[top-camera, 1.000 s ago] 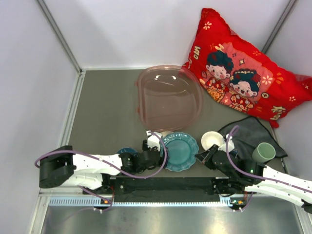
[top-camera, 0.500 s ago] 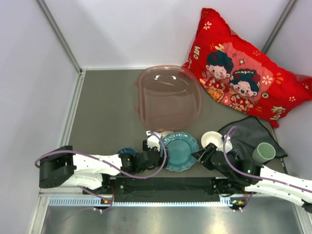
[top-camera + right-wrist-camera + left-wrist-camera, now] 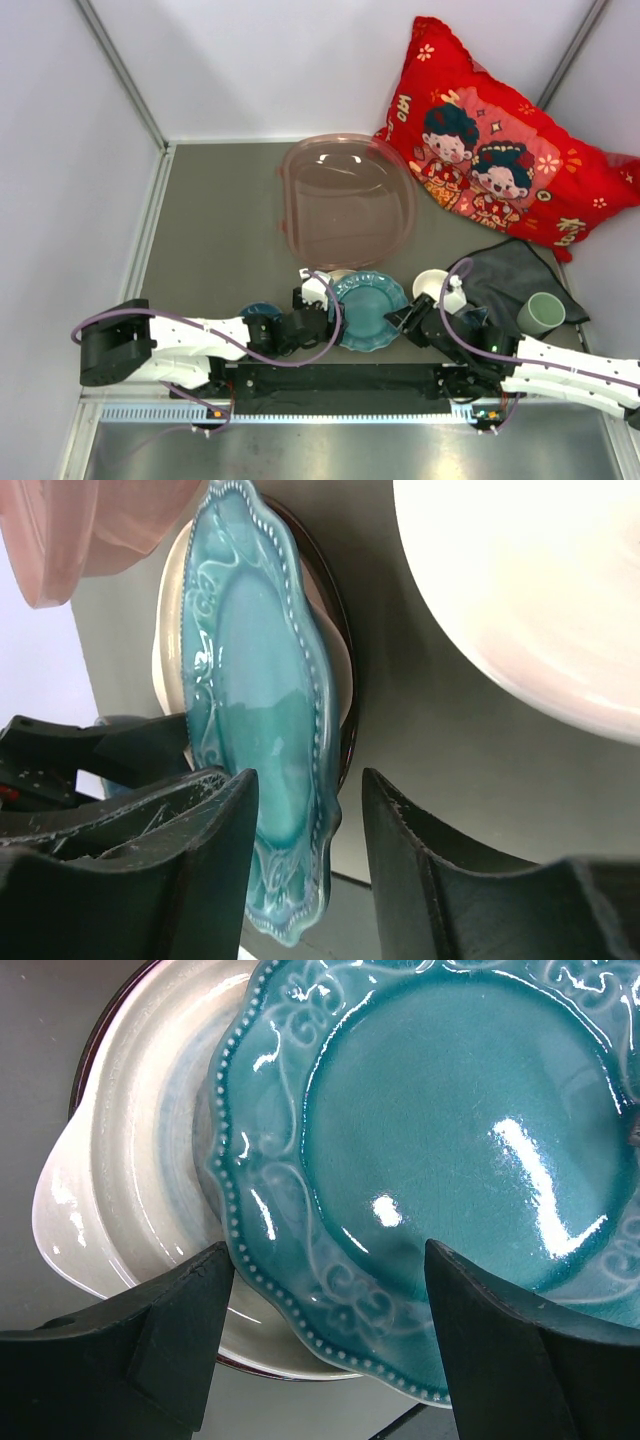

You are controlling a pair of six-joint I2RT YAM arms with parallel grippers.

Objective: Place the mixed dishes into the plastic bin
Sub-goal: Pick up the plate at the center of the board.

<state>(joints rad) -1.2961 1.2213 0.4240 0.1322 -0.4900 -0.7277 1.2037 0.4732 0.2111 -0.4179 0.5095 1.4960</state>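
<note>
Top external: we log the plastic bin (image 3: 345,205) at the middle back of the worktop (image 3: 220,230); every dish we can see lies outside it. The teal scalloped plate (image 3: 368,310) sits near the front edge, apart from the bin. The cream-white bowl (image 3: 435,287) is just to its right, and the pale green cup (image 3: 540,313) stands farther right on the edge of the dark grey cloth (image 3: 510,275). The red pillow (image 3: 500,140) leans in the back right corner. The left pincer (image 3: 322,318) is at the plate's left rim and the right pincer (image 3: 400,322) at its right rim.

Left wrist: the left pincer (image 3: 325,1252) is spread wide, with the plate's near rim between its fingers (image 3: 150,1340). We see nothing pinched. The teal scalloped plate (image 3: 450,1130) lies on the blue-ringed white handled plate (image 3: 110,1210), whose left side shows.

Right wrist: the right pincer (image 3: 308,775) stands parted, the teal rim showing in the gap, and it grips nothing that we can see. The cream-white bowl (image 3: 520,590) is at upper right.
</note>
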